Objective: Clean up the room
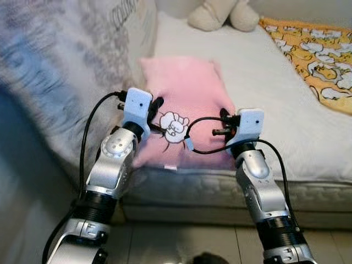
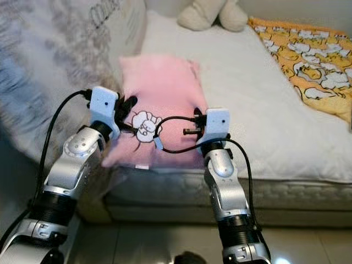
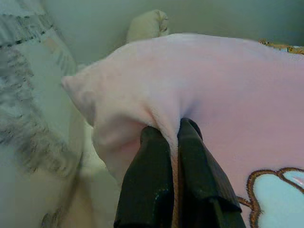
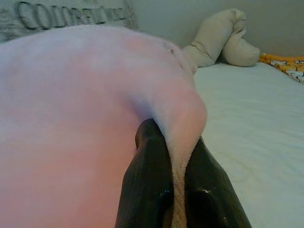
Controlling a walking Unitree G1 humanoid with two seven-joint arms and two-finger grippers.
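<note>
Left eye view has the pink pillow (image 1: 184, 104) at frame centre, held up over the white mattress (image 1: 264, 93) near its front edge. My left gripper (image 3: 173, 142) pinches a fold of its left side; my right gripper (image 4: 175, 152) pinches its right edge. A beige plush toy (image 1: 223, 14) sits at the top, an orange blanket (image 1: 313, 55) upper right

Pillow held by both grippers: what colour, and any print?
Pink pillow, with a white cartoon animal print outlined in brown; clearest in the left eye view.
</note>
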